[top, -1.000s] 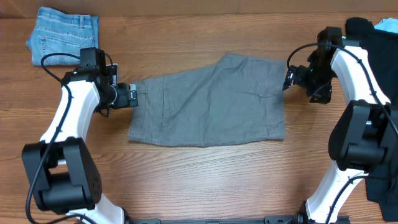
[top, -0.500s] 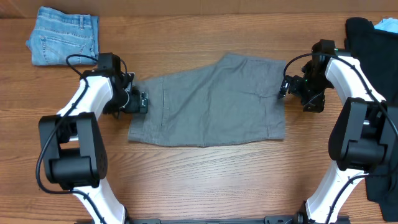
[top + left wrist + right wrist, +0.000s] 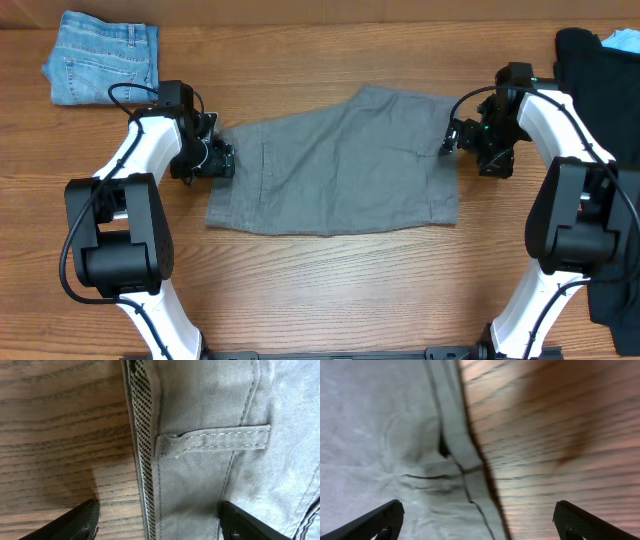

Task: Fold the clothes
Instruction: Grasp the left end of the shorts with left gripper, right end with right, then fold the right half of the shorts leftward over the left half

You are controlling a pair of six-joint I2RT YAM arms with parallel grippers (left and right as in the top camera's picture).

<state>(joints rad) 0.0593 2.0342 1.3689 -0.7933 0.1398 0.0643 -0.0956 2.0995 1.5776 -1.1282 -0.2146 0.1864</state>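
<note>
Brown wood-grain counter (image 3: 330, 290): it carries all items. Bare wood runs the full width on the near side of the grey garment, and a narrower bare band lies on the far side.

Plain mid-grey woven cotton shorts (image 3: 340, 165): they lie flat at the centre of the counter. The long axis runs left to right and rises slightly toward the far side at the right end. The waistband end points left; the left wrist view shows a stitched belt loop (image 3: 215, 439) and a checked inner lining at that edge. The hemmed leg end points right. The near edge is fairly straight, while the far edge climbs to a corner at the upper right. The surface shows light creases near the right hem (image 3: 455, 455).

Black crumpled garment (image 3: 600, 90): it lies at the right margin, beyond the right arm and apart from the grey shorts.

Folded light-blue denim piece (image 3: 100, 55): it sits in the far left corner, well apart from the shorts.

Left pincer (image 3: 160, 522): the jaws are spread wide and straddle the waistband edge, one finger over wood and one over cloth. Contact with the cloth cannot be determined.

Right pincer (image 3: 480, 522): the jaws are spread wide and straddle the right hem, one finger over cloth and one over wood. Nothing is held.
</note>
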